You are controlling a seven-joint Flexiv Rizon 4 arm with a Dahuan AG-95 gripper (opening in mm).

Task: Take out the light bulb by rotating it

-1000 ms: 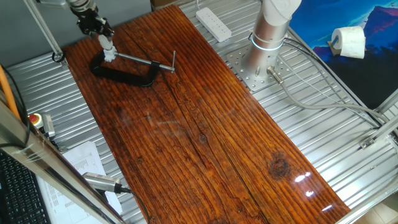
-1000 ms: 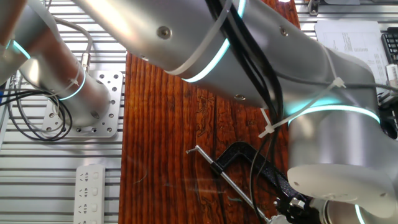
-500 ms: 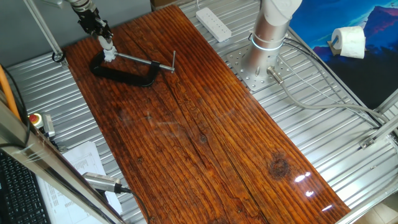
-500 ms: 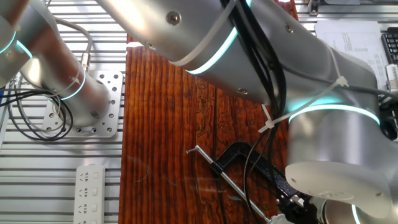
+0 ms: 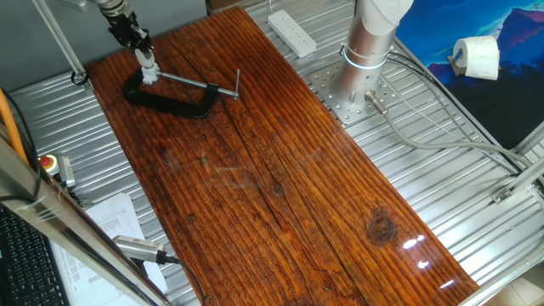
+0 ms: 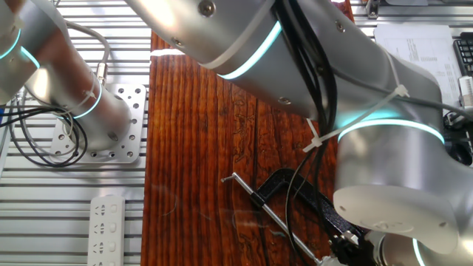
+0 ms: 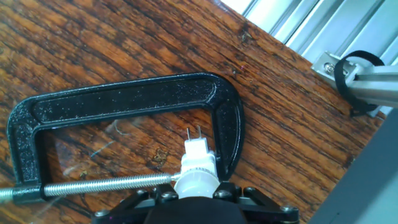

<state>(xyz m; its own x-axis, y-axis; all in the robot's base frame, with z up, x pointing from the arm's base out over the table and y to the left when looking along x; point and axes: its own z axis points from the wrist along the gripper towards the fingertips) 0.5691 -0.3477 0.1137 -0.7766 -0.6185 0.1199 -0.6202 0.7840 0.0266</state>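
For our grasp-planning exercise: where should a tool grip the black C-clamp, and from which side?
The long straight back of the C-clamp, from above: it lies flat on the table, and that bar is narrow, even, clear of the screw.

You get even, bright light in all three views. White glare streaks the wooden table (image 5: 280, 170) at the corner far from the gripper (image 5: 146, 70). The hand view is sharp on the black clamp (image 7: 124, 99), soft beyond it.

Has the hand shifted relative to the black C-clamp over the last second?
No: the hand has stayed about where it was by the C-clamp, light bulb in its grip.
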